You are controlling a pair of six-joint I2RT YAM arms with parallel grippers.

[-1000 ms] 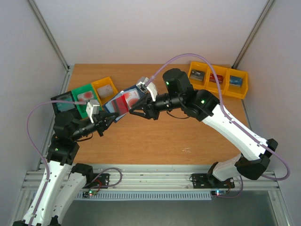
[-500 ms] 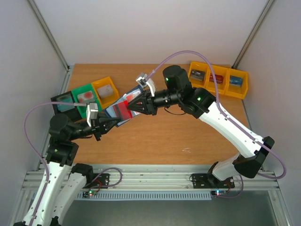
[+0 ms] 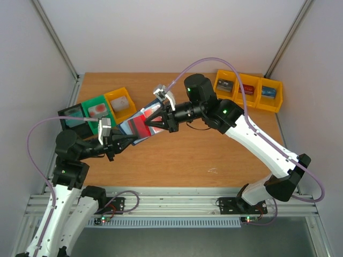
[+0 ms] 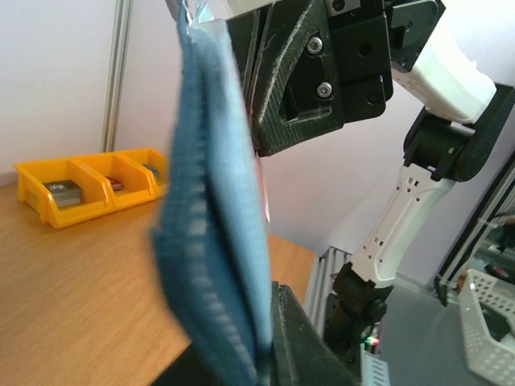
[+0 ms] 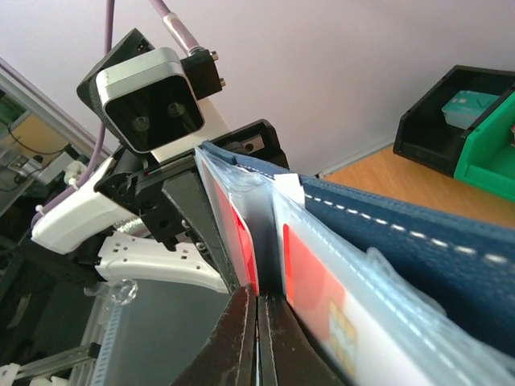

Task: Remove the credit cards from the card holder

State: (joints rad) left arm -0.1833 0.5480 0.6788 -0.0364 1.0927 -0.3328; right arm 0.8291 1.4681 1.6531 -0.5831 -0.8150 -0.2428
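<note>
Pale walls, a brown wooden counter (image 3: 214, 152) below, and the action hangs in the air just left of the middle. My left pincer (image 3: 119, 141) is clenched on one edge of the small navy-blue soft bifold card holder (image 4: 213, 225), holding it clear of the wood. My right pincer (image 5: 257, 322) is pinched tight at a pocket mouth, right beside the thin red plastic card (image 5: 310, 269). Whether its edge sits between the tips, I cannot tell.

My call: draw straight along the pocket towards three o'clock, left bracing, no twist. The clear plastic sleeve (image 5: 386, 310) could drag out too.

Black plastic bin (image 3: 72, 119), green plastic bin (image 3: 95, 110) and yellow plastic bin (image 3: 120, 103) sit near at ten o'clock. The row of three yellow plastic bins (image 3: 248, 91) is well apart at two.
</note>
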